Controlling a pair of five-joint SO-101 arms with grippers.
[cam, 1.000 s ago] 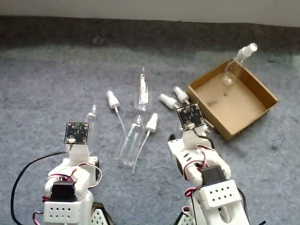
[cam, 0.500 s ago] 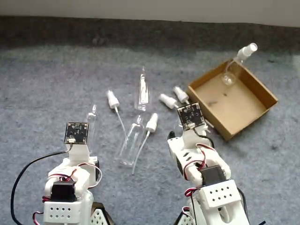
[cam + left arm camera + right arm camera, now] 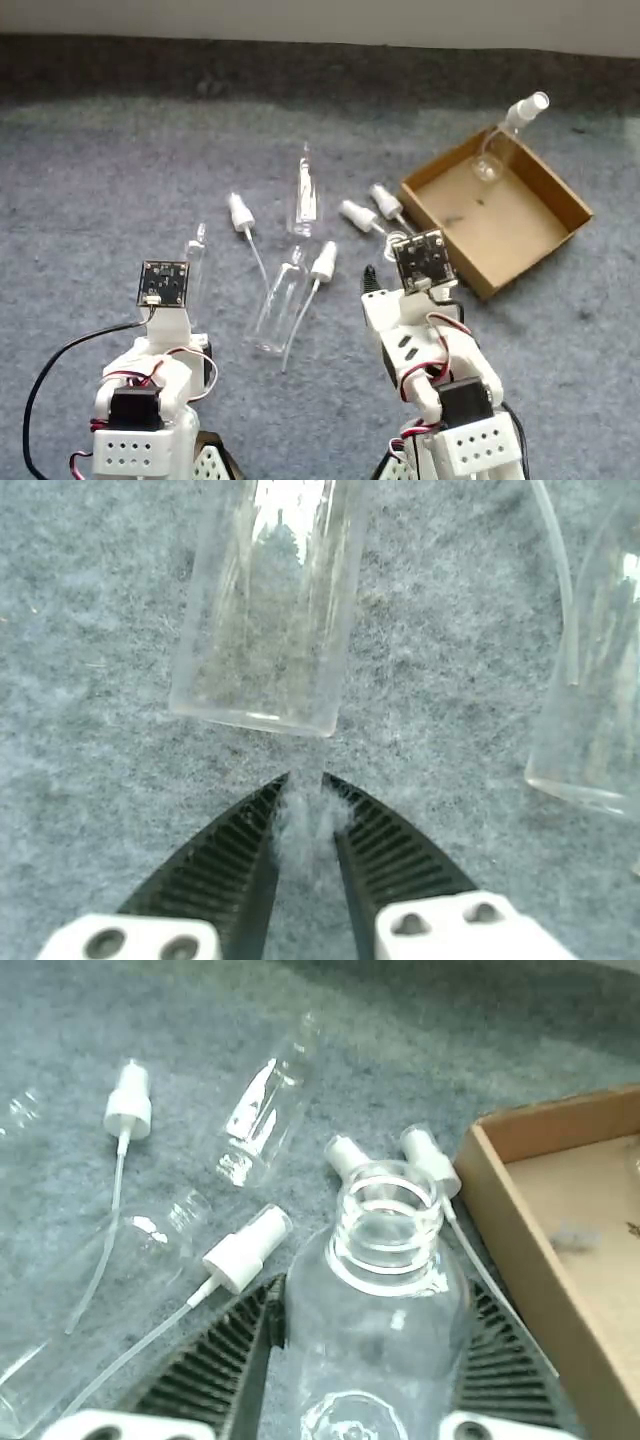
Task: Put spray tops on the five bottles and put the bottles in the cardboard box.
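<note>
My right gripper (image 3: 375, 1292) is shut on a clear uncapped bottle (image 3: 385, 1260), its open neck pointing away from the wrist. In the high view that bottle's neck (image 3: 397, 240) sits just short of the cardboard box (image 3: 560, 195). One capped bottle (image 3: 505, 135) leans on the box's far corner. Two loose bottles (image 3: 304, 195) (image 3: 279, 297) lie mid-carpet among several white spray tops (image 3: 240, 212) (image 3: 323, 262) (image 3: 355, 214) (image 3: 385, 200). My left gripper (image 3: 305, 778) is shut and holds nothing, its tips just behind the base of another lying bottle (image 3: 265, 610).
Grey carpet covers the whole surface. A dip tube (image 3: 555, 570) and a second bottle's base (image 3: 595, 700) lie beside the left gripper. The box's near wall (image 3: 520, 1230) stands close to the held bottle. Open carpet lies at the far left.
The right arm has shifted a little toward the box with the bottle in its gripper. The left arm and the loose parts have not moved.
</note>
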